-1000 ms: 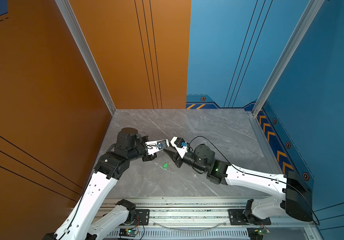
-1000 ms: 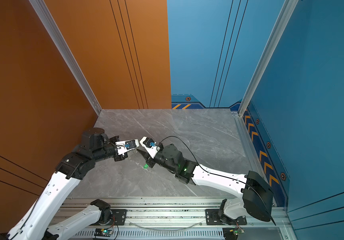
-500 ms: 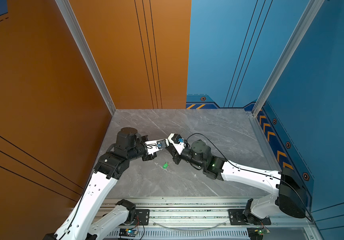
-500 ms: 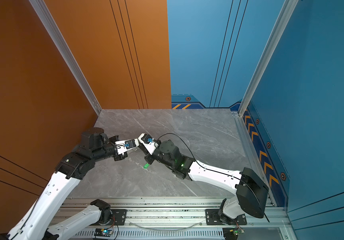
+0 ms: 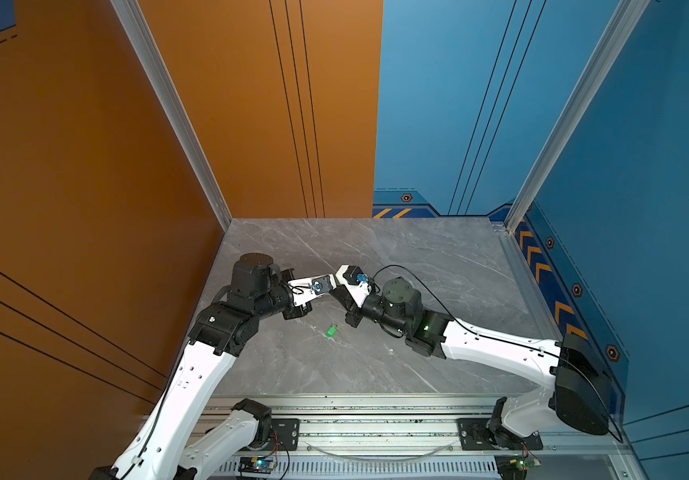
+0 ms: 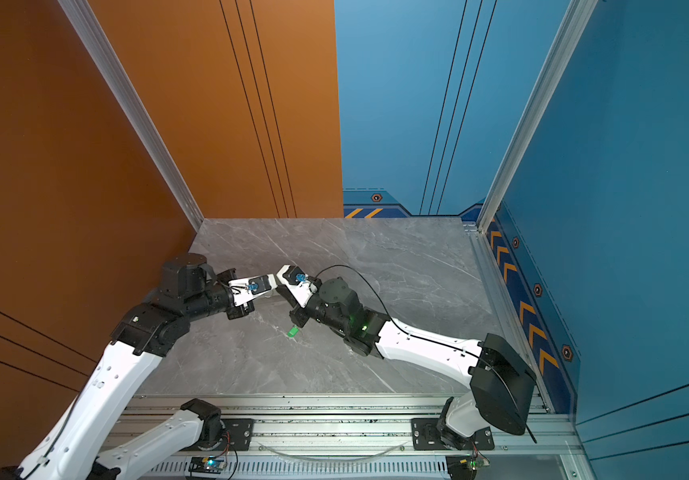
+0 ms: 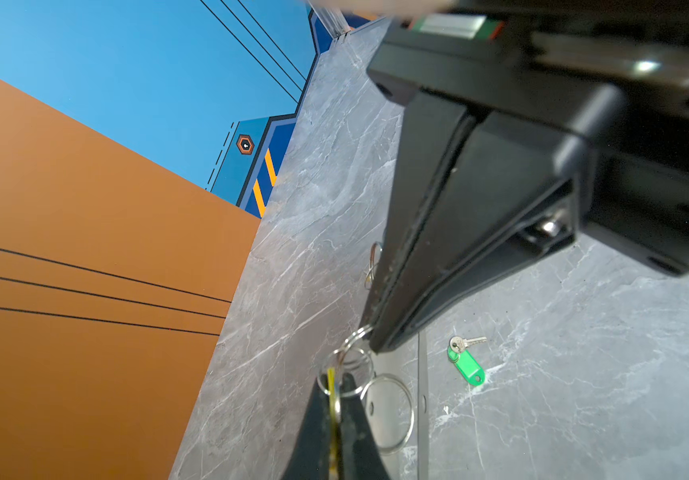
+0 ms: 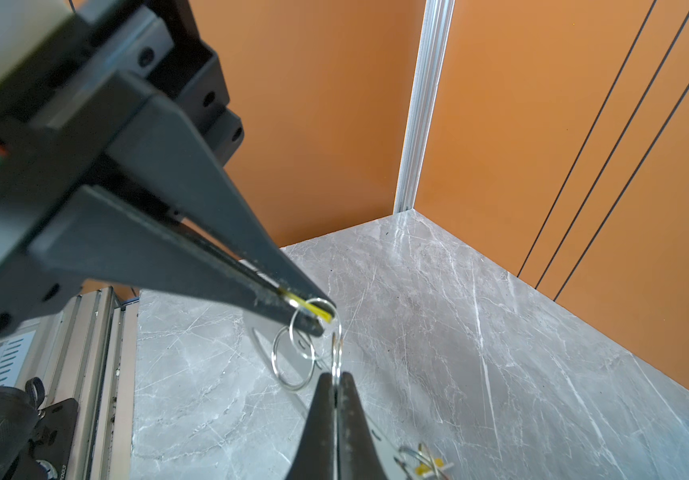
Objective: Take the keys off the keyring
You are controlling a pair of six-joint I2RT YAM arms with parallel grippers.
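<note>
left hand (image 7: 336,388) clamped on yellow tag (image 8: 318,312), right hand (image 8: 336,380) clamped on ring (image 8: 337,353); green key (image 7: 465,365) loose on table (image 7: 584,374).

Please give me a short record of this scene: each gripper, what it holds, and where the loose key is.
left gripper: shut on the yellow key tag
right gripper: shut on a metal ring close to that tag
green-tagged key: flat on the table, apart from both grippers
</note>
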